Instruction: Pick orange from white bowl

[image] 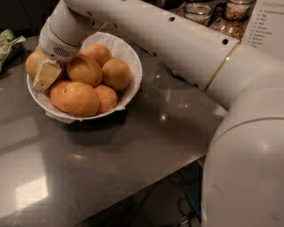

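Kitchen or pantry-type snack area, prob. shared: grey tabletop [133, 150] w/ a white bowl [134, 73] of fruit [84, 68], glass jars [198, 11] of dry goods at the back, printed list [270, 22] beside them, green packet [8, 42] far left. Robot hand [45, 75] sits at the bowl's left side, among the fruit.
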Tool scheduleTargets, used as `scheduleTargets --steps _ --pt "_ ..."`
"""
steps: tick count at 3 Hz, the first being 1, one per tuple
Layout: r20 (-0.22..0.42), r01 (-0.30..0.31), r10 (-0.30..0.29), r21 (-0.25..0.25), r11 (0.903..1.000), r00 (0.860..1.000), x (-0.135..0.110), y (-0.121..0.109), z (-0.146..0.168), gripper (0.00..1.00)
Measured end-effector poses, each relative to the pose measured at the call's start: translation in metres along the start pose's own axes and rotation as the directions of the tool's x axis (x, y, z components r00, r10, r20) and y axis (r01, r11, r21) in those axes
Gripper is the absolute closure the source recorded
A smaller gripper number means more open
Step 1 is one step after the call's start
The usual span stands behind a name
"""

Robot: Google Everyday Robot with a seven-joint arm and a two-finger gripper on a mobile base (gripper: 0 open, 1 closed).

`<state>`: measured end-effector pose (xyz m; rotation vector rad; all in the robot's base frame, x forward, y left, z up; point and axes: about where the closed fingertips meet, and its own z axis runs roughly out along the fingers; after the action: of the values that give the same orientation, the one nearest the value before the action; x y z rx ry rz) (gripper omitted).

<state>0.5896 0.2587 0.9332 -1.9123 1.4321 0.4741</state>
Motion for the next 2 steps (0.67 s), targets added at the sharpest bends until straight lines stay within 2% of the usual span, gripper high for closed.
scheduleTargets --steps 2 --pt "0.000 0.000 0.000 0.000 1.0000 1.000 0.0000 0.0001 0.0002 0.91"
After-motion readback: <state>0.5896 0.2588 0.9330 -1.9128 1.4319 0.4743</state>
